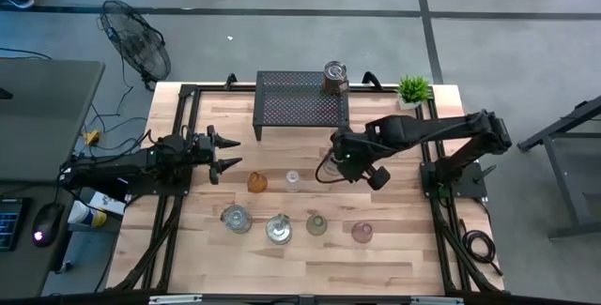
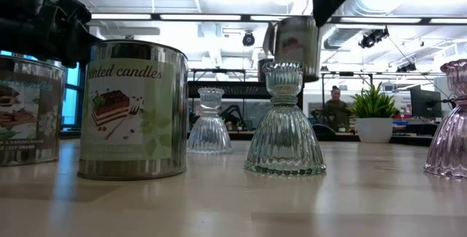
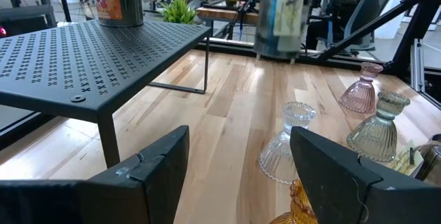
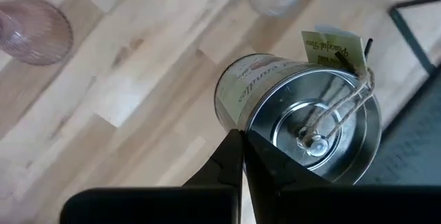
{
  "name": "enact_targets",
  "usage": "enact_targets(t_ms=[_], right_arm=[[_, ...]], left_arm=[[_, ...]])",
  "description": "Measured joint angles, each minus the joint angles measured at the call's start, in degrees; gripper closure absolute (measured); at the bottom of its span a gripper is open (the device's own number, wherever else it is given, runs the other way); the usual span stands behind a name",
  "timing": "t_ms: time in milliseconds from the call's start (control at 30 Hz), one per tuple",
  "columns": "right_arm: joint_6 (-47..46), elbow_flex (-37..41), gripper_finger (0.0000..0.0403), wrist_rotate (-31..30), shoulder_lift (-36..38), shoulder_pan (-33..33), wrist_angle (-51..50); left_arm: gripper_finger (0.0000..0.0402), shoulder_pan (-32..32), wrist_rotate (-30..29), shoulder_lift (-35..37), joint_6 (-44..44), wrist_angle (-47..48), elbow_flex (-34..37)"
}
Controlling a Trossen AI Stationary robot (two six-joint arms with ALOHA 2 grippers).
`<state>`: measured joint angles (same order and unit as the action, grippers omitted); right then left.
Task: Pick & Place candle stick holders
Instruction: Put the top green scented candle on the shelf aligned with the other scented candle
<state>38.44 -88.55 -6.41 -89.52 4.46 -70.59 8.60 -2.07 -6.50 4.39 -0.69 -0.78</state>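
Note:
My right gripper [image 1: 334,161] hangs over the table's middle, shut on a silvery tin candle holder [image 4: 303,124] with a paper tag tied to its lid knob. In the low view the tin [image 2: 295,44] hangs clear above the wood. Another tin [image 1: 335,77] stands on the black mesh shelf [image 1: 302,103]. An amber holder [image 1: 256,182] and a clear one [image 1: 293,181] stand mid-table. Two tins [image 1: 235,218] [image 1: 278,229], a pale green holder [image 1: 316,223] and a pinkish one [image 1: 362,233] stand in the near row. My left gripper [image 3: 241,176] waits open at the left. My right gripper pinches the tin's top rim [image 4: 242,136] between its two shut fingers, at one side of the lid. The fingers come from above, slanting steeply down. The tin hangs below them, lifted clear of the table and slightly tilted.
A small potted green plant [image 1: 413,89] sits at the far right corner beside the shelf. Black rails frame the table's left and right sides. Bare wood lies between the near row and the table's front edge. A person shows in the room beyond.

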Motion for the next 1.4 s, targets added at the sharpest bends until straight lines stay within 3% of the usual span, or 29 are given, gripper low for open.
enact_targets(t_ms=[300, 833, 1400], right_arm=[[1.51, -6.51, 0.0403, -3.1, 0.0, -4.56, -3.23], [7.14, -11.0, 0.0403, -1.81, -0.45, -19.17, -2.34], [9.48, -29.89, 0.0403, 4.2, -15.25, -25.21, -13.09]], left_arm=[[0.0153, 0.01, 0.0, -0.01, -0.01, -0.02, 0.0], [0.0153, 0.0, 0.0, -0.02, 0.0, -0.01, 0.0], [0.0153, 0.02, 0.0, -0.02, -0.01, -0.02, 0.0]])
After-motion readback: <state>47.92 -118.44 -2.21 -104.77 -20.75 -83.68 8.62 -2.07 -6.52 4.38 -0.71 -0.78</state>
